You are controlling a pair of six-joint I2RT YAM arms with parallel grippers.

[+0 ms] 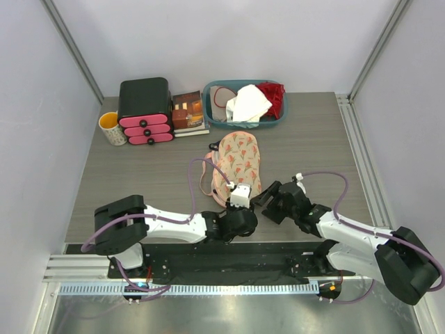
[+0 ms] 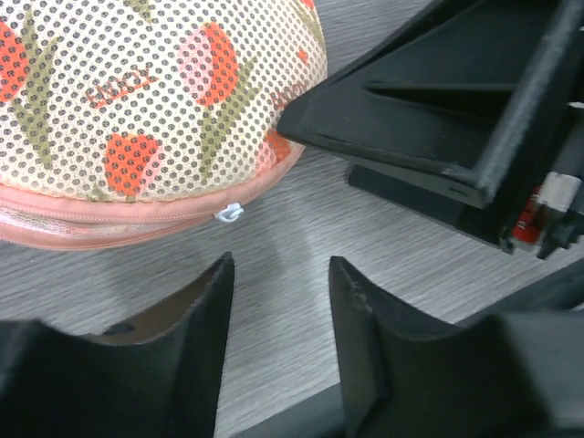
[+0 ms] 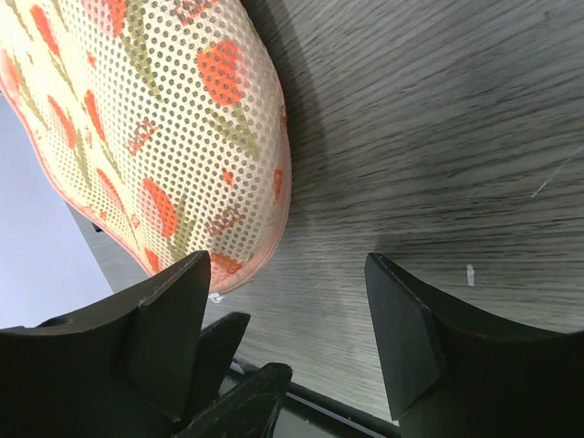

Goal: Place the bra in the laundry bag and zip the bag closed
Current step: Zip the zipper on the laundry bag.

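Note:
The laundry bag (image 1: 236, 161) lies flat mid-table, cream mesh with red floral print and pink zipper trim. The zipper along its near edge looks closed, with a small white pull (image 2: 228, 213) at the rim. The bag also shows in the left wrist view (image 2: 137, 109) and the right wrist view (image 3: 155, 119). The bra is not in view. My left gripper (image 1: 243, 198) is open and empty just short of the bag's near end (image 2: 278, 274). My right gripper (image 1: 268, 195) is open and empty beside the bag's near right edge (image 3: 287, 274). Its fingers (image 2: 438, 119) reach into the left wrist view.
A teal basket (image 1: 211, 97) with a white cloth and a red garment stands at the back. A black box with pink drawers (image 1: 144, 111), a book (image 1: 188, 111) and a mug (image 1: 111, 127) stand back left. Purple cables loop off both arms.

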